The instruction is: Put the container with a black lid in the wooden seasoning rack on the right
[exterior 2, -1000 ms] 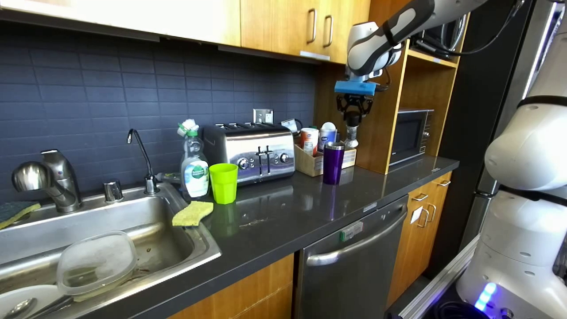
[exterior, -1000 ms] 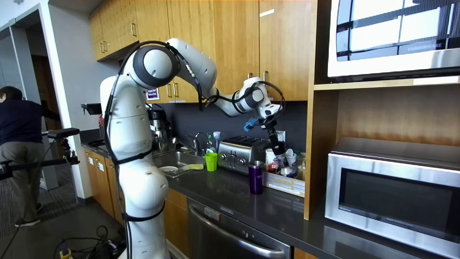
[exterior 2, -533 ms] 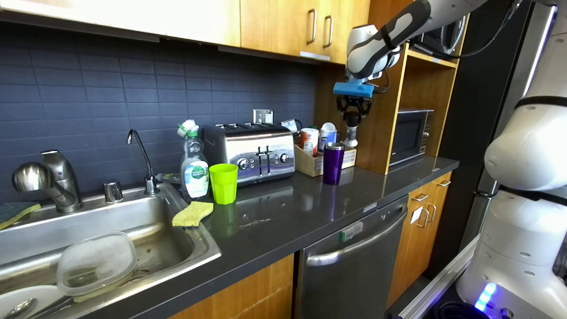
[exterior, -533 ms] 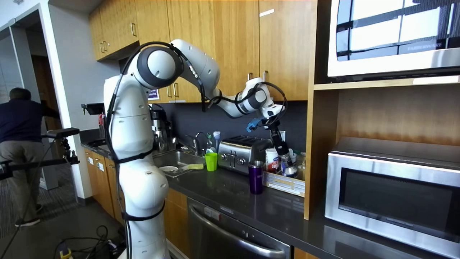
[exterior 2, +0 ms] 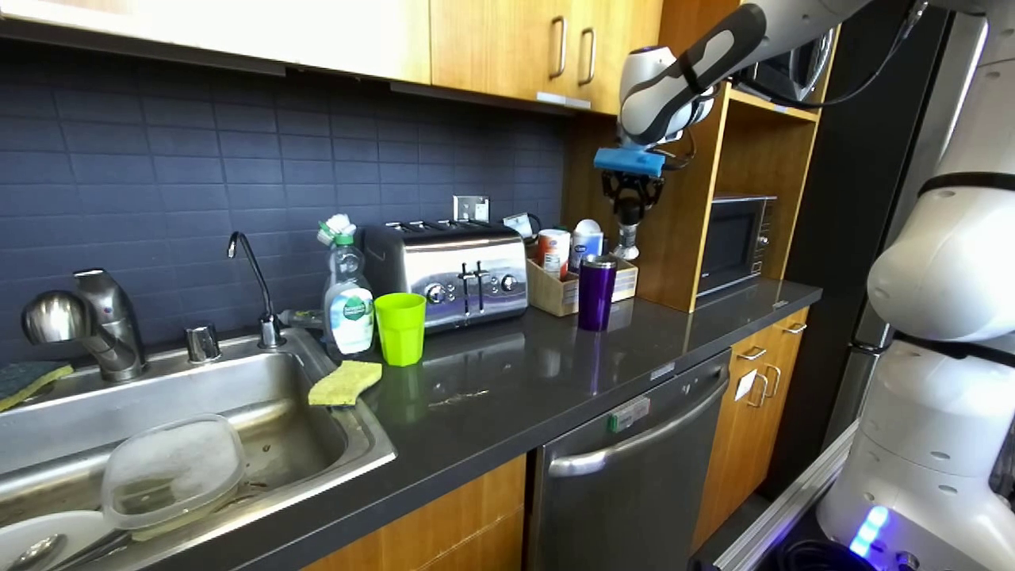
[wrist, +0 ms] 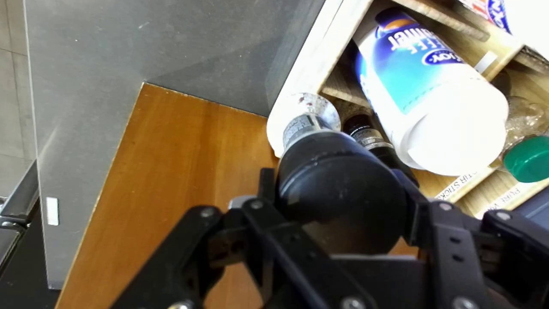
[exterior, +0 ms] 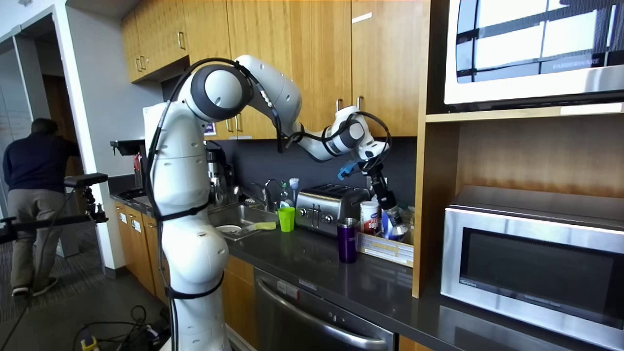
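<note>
- Black lid (wrist: 341,184), gripped from both sides by the jaws; in an exterior view the container (exterior: 395,217) hung at a lean, base down.
- Position: over the end of the wooden rack (exterior: 385,247) next to the cabinet panel (wrist: 184,154). Could not tell whether its base sat above or below the rim.
- Main risk, to my eye: the base catching. In the wrist view it overlapped the rack's front corner; lowering straight there risked jamming it on the rim, or tipping it towards the counter (exterior: 302,253).
- Tight neighbours: small dark bottle (wrist: 384,154) and creamer canister (wrist: 429,90) stood close by; a sideways nudge could topple either.
- Lid looked smooth and rounded; a hard knock on the base seemed likely to twist it in the grip.
- Release too early, with that lean, probably meant a fall; spreading the jaws wide risked bumping the panel or the canister.
</note>
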Robot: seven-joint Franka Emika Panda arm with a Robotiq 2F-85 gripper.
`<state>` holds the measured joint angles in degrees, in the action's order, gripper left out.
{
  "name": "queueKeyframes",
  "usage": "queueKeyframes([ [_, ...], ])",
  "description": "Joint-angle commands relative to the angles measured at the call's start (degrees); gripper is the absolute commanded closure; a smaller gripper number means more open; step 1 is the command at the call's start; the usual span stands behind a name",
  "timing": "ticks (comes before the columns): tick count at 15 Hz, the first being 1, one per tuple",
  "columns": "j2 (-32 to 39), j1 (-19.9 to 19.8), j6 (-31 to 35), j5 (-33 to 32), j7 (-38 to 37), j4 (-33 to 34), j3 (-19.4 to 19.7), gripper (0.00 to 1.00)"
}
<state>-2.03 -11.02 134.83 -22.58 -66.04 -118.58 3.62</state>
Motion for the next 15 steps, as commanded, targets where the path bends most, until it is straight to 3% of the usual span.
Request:
queueKeyframes([
  [1, 0.6, 1.1, 1.2, -1.1, -2.3, 1.3, 1.1, 0.61],
  [15, 1.2, 1.6, -0.4, -1.8, -12.4, 2.0, 1.3, 0.61],
])
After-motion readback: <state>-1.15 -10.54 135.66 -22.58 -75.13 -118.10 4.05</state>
